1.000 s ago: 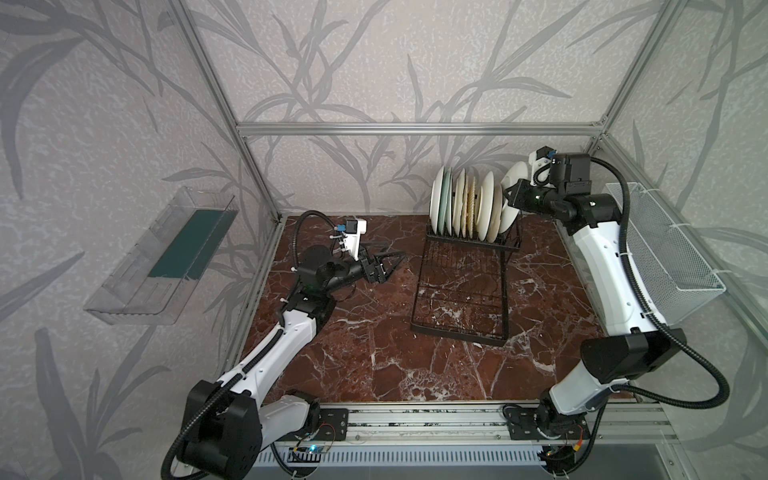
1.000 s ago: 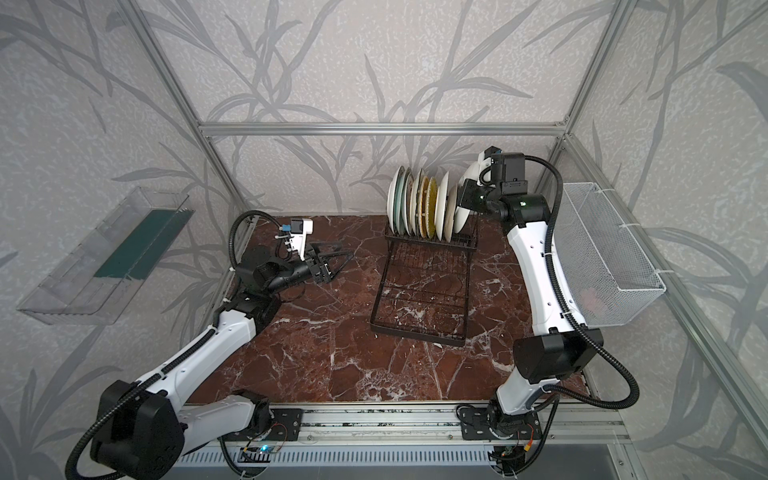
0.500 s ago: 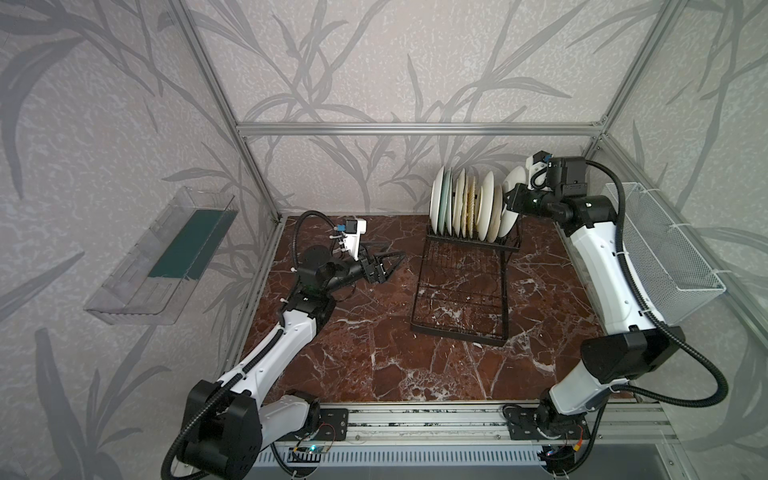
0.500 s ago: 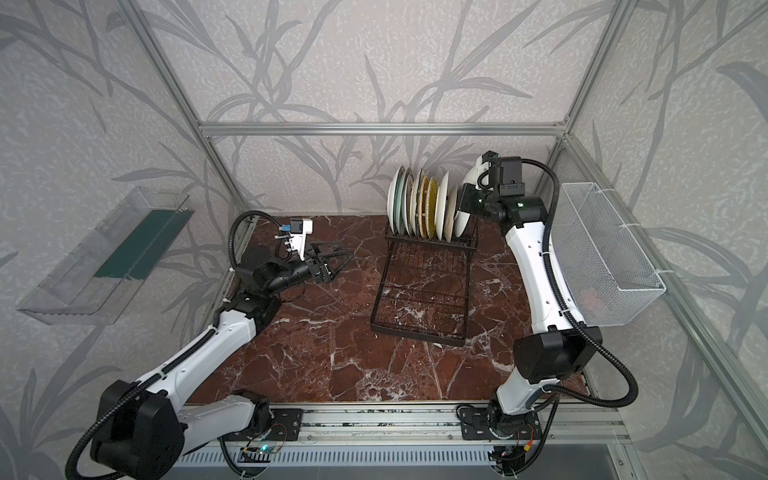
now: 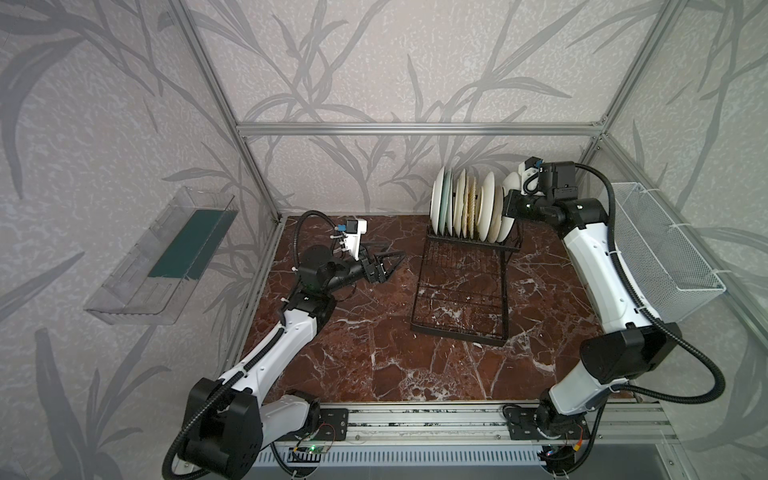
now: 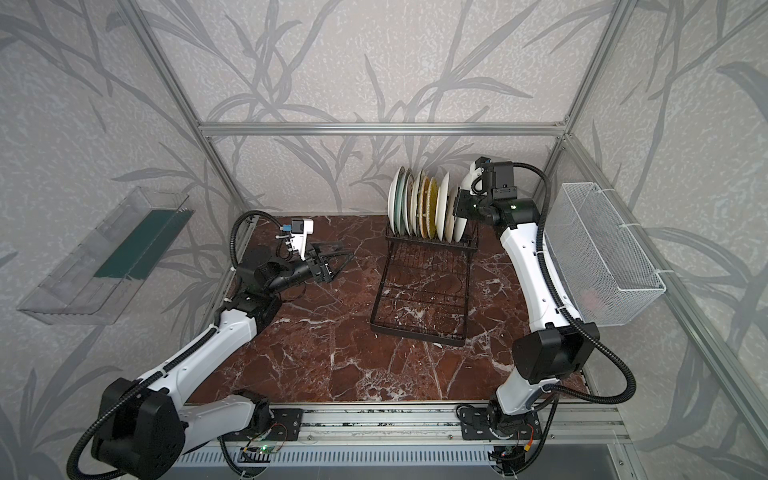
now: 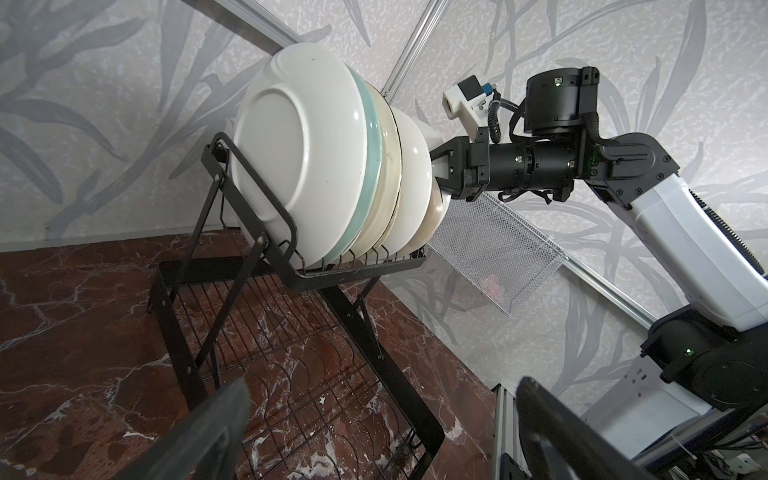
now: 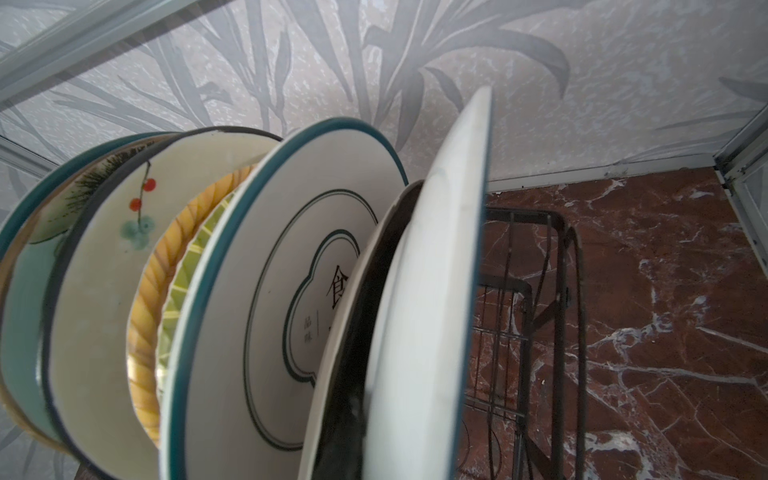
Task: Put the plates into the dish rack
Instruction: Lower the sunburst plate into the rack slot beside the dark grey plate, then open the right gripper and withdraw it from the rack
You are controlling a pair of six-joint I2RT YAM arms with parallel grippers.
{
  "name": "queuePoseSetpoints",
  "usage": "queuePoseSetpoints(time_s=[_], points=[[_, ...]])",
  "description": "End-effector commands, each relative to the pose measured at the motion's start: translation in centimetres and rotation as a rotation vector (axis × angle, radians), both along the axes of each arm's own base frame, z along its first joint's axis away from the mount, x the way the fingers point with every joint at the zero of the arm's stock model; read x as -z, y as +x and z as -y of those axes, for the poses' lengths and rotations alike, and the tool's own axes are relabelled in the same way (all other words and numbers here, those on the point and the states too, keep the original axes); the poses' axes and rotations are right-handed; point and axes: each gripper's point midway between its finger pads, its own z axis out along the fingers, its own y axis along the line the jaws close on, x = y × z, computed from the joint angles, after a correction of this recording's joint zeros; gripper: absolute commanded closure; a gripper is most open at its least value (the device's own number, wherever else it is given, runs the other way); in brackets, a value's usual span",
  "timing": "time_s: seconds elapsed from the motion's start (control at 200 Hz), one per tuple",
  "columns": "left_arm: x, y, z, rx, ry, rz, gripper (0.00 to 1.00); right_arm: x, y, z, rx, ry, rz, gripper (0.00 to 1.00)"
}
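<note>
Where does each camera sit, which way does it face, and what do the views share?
Top views: high in front, looking down at the marble table; both arms with left gripper and right gripper show.
Left wrist: on the left arm, facing the dish rack and right arm; its open fingertips show.
Right wrist: looks along the gripped white plate; gripper itself unclear.
Shared: the racked plates, in all views.
</note>
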Motion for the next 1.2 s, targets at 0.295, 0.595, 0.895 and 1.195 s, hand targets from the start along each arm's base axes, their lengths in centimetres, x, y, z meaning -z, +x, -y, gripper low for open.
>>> queuePoseSetpoints(time_s=[0.295,0.595,0.895,1.195], points=[[-0.2,-0.1,0.2,0.018,-0.014,0.016,0.01,0.3,0.3,0.9,0.049,-0.154,0.04,0.93],[-0.2,0.0,0.3,0.019,-0.016,0.015,0.01,-1.0,-0.2,0.6,0.042,-0.127,0.07,0.72],[-0.2,-0.2,0.3,0.022,-0.013,0.016,0.01,-3.5,-1.1,0.0,0.02,-0.072,0.116,0.62],[-0.4,-0.4,0.2,0.018,-0.009,0.02,0.01,-6.3,-2.4,-0.4,-0.001,-0.029,0.169,0.59]])
